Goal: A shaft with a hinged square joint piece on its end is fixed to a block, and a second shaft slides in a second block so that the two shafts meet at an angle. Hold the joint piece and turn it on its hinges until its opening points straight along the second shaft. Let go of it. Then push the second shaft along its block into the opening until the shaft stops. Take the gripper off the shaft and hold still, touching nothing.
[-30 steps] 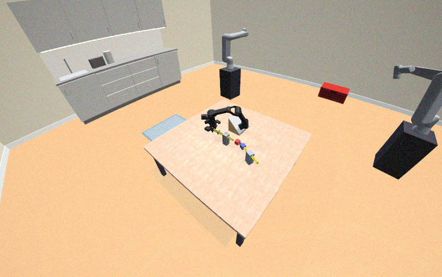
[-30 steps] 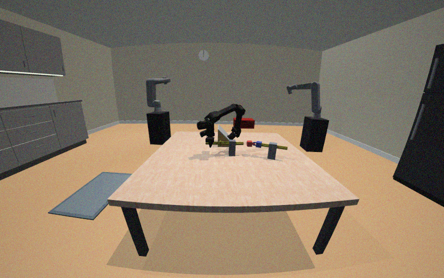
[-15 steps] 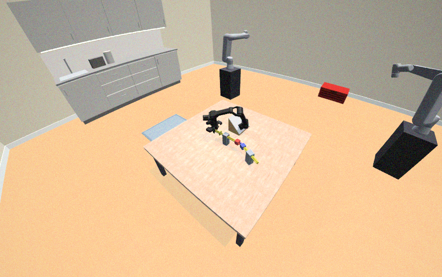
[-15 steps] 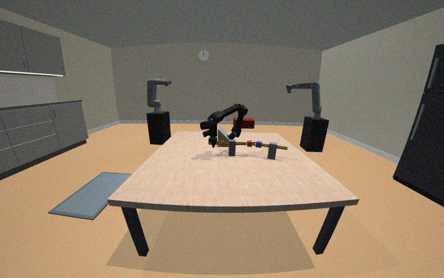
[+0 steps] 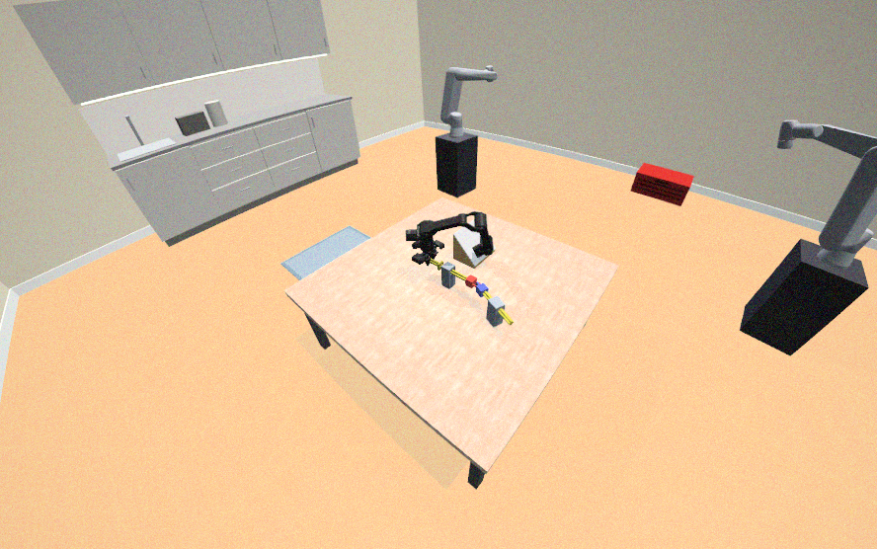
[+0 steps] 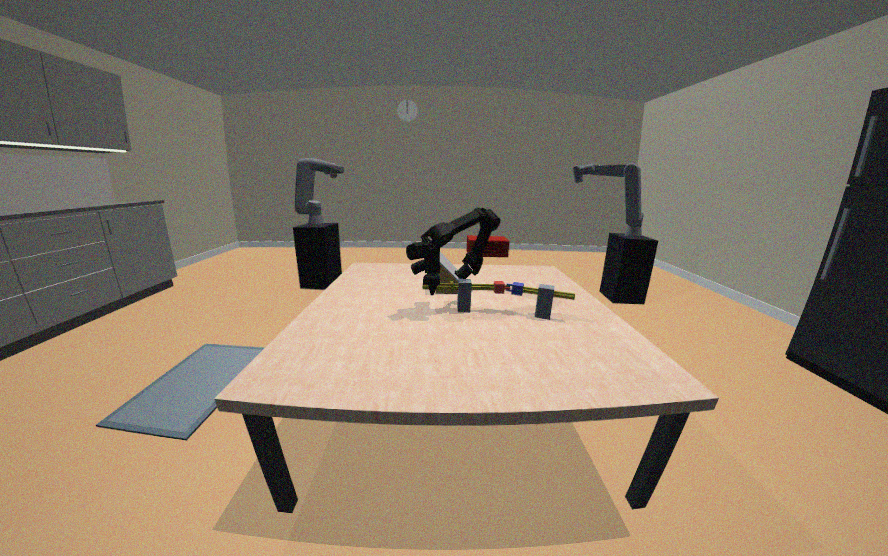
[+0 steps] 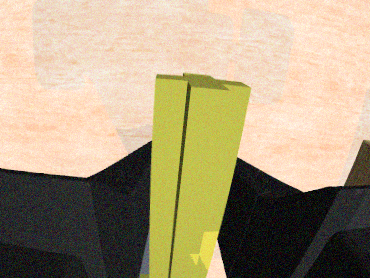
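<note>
The second shaft (image 5: 457, 274) (image 6: 483, 286) (image 7: 200, 140) is yellow and runs through its grey block (image 5: 447, 277) (image 6: 463, 298). My gripper (image 5: 428, 260) (image 6: 432, 287) (image 7: 182, 151) is shut on this shaft near its outer end, left of that block. The shaft's inner end meets the red joint piece (image 5: 471, 280) (image 6: 499, 286); how deep it sits in the opening is hidden. The red piece lines up with the second shaft. It hinges to a blue part (image 5: 482, 289) (image 6: 517, 288) on the first shaft (image 5: 507, 318) (image 6: 564, 296), which its block (image 5: 495, 314) (image 6: 543, 304) holds at an angle.
A wedge (image 5: 461, 249) with a pale sloping face stands behind the second shaft's block, close to the arm. All of this is on a wooden table (image 5: 420, 336) (image 6: 458, 366). Two grey arms on black pedestals (image 5: 456, 164) (image 6: 317, 258) stand away from the table.
</note>
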Action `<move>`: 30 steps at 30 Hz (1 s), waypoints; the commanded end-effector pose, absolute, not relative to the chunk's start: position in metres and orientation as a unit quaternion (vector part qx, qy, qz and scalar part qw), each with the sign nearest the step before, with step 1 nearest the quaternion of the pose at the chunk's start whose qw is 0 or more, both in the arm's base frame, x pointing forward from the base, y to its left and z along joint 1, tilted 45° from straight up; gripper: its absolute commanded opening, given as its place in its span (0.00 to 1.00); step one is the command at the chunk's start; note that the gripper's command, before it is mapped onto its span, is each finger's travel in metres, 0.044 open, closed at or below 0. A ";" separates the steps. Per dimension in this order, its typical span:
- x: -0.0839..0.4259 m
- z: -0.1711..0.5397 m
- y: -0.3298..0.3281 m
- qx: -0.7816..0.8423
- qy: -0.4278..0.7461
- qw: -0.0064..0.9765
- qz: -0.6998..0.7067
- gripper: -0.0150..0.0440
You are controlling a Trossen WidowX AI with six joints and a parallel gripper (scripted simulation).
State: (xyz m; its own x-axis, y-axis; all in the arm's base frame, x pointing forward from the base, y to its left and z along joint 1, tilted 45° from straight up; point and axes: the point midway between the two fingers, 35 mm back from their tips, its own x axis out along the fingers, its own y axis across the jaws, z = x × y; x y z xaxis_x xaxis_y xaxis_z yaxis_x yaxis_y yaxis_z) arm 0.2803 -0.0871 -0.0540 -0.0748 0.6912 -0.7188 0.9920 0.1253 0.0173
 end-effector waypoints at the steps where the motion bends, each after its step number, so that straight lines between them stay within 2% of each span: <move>1: 0.280 -0.050 -0.081 0.613 0.688 0.297 -0.252 0.25; 25: 0.278 -0.040 -0.072 0.611 0.688 0.298 -0.253 0.25; 28: 0.278 -0.040 -0.072 0.611 0.688 0.298 -0.253 0.37; 30: 0.278 -0.040 -0.072 0.611 0.688 0.298 -0.253 0.37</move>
